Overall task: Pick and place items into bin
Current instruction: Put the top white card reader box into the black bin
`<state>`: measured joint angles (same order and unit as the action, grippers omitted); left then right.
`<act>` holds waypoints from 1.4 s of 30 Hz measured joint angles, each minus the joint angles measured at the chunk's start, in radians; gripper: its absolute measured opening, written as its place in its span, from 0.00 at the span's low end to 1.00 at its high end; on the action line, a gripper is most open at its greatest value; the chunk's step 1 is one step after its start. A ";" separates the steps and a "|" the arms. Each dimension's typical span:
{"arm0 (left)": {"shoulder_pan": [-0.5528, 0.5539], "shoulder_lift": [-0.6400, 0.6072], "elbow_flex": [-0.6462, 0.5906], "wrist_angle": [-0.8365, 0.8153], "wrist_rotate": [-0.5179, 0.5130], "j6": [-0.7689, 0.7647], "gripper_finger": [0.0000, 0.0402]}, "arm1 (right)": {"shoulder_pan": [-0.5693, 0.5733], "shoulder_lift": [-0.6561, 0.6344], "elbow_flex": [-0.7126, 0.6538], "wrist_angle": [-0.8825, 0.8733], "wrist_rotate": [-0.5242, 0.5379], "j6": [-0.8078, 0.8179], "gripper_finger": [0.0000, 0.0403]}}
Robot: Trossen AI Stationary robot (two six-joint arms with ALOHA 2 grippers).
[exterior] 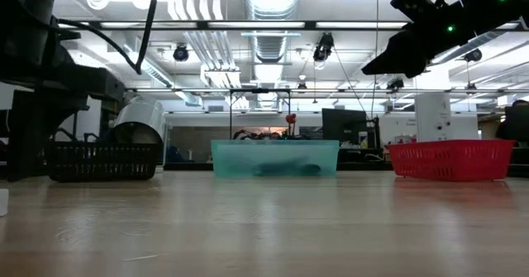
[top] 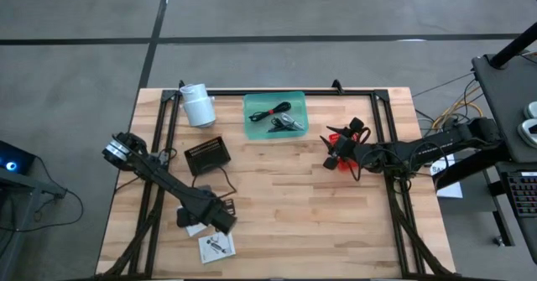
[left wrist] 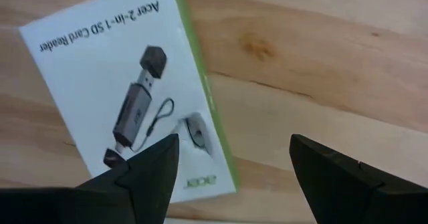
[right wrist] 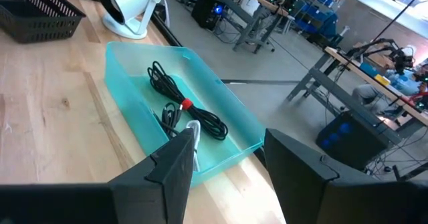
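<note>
A flat white packet (left wrist: 127,97) printed with a card reader lies flat on the wood, seen also in the high view (top: 216,246). My left gripper (left wrist: 234,144) hovers open above its green edge, near the table's near edge (top: 225,222). A second white packet (top: 195,229) lies partly hidden beneath that arm. The teal bin (top: 275,130) holds a thin black cable (right wrist: 194,114) with a red tie and another black cord with a silvery end piece. My right gripper (right wrist: 231,136) is open, raised right of the bin (top: 336,151).
A white cylindrical lamp (top: 198,105) stands left of the bin, and a black basket (top: 207,155) sits in front of it. A red basket (exterior: 450,159) sits under my right arm. Bare wood (top: 294,214) spreads across the table's middle and near right.
</note>
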<state>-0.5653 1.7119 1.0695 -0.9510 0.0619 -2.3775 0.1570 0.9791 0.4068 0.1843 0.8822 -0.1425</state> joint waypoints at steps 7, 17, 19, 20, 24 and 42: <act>0.001 -0.009 -0.072 0.123 0.007 0.002 0.66 | 0.000 0.000 0.000 0.001 0.000 -0.018 0.42; 0.019 -0.064 -0.140 0.190 -0.006 0.001 0.66 | 0.000 0.000 0.000 0.004 0.000 -0.018 0.42; 0.024 -0.075 -0.142 0.191 -0.027 0.003 0.66 | 0.000 0.000 0.000 0.004 0.000 -0.018 0.42; 0.028 -0.078 -0.143 0.190 -0.036 0.004 0.66 | 0.000 0.000 0.000 0.004 0.000 -0.018 0.42; 0.036 -0.094 -0.150 0.186 -0.042 0.005 0.66 | 0.000 0.000 0.000 0.005 0.000 -0.018 0.42; 0.036 -0.122 -0.247 0.277 0.012 0.158 0.33 | 0.000 0.000 0.000 0.004 0.000 -0.026 0.42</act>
<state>-0.5293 1.5900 0.8222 -0.6741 0.0735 -2.2199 0.1566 0.9791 0.4072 0.1887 0.8825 -0.1688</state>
